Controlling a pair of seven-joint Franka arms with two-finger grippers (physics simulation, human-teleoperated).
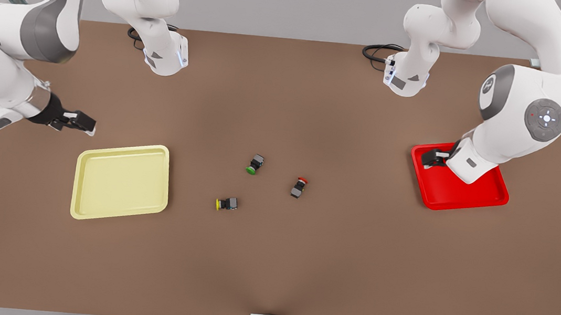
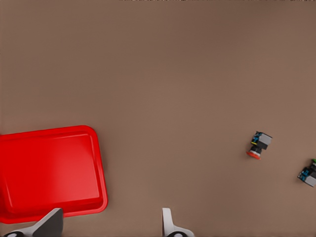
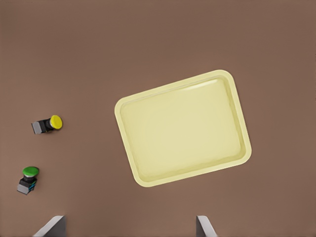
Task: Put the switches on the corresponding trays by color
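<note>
At table centre the red switch [image 1: 299,186] lies on its side, nearer the left gripper [image 1: 436,159], open & empty over the red tray [image 1: 487,197]; right gripper [image 1: 78,123], open & empty, waits by yellow tray [image 1: 122,181], w/ yellow switch [image 1: 226,203] closer.

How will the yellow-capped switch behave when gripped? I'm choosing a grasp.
The yellow-capped switch lies on its side, so its round cap may let it roll if nudged. Its blocky body probably gives flat faces to pinch. Being tiny, it is likely light and could skid.
</note>
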